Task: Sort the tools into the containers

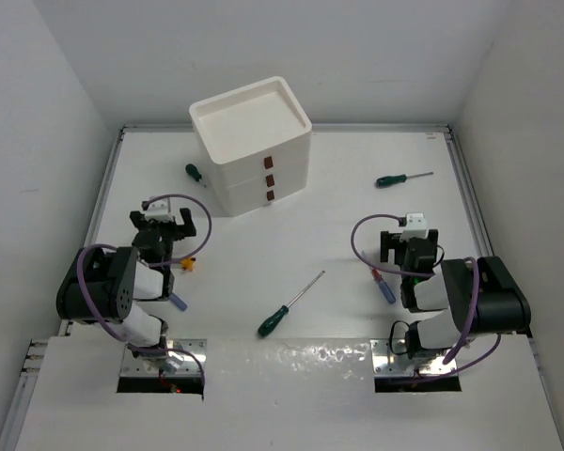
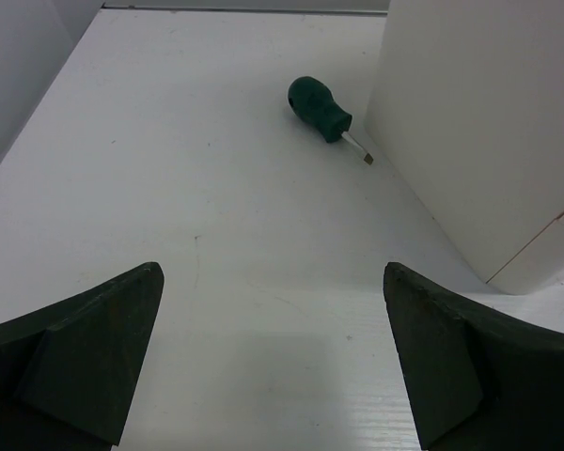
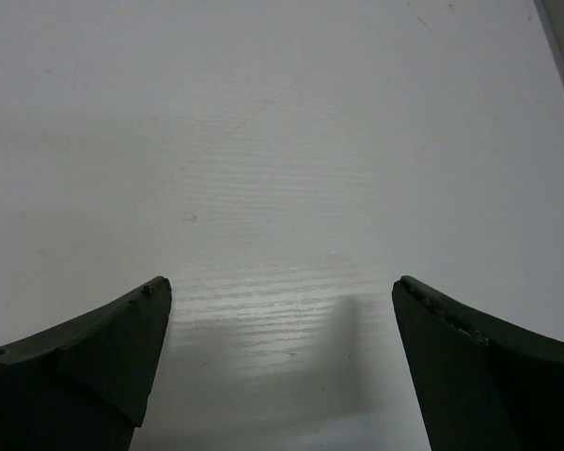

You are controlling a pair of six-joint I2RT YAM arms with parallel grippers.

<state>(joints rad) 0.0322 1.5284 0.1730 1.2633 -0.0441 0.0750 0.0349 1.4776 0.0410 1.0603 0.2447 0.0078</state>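
Our left gripper (image 2: 273, 274) hangs wide open over the bare table (image 2: 188, 188) with nothing between its fingers. The stubby green screwdriver (image 2: 321, 110) lies straight ahead of it and a little to its right. Its long axis runs obliquely to our line of approach: the fat handle is at the far end and the short blade slants back toward us and rightward, ending just short of the side wall of the drawer unit (image 2: 489, 122). We judge the left arm clearly nearer to this tool, and the wrist would have to turn so the fingers close across the handle rather than along it, with little room on the wall side. All three drawers look closed from above. Further out, a yellow-orange screwdriver (image 1: 185, 264) and a blue one (image 1: 176, 301) lie back beside the left arm. A long green screwdriver (image 1: 291, 303) rests between the two arms. Our right gripper (image 3: 282, 291) is equally wide and empty, with a second blue screwdriver (image 1: 383, 287) just behind and left of it and another green screwdriver (image 1: 400, 178) well ahead.
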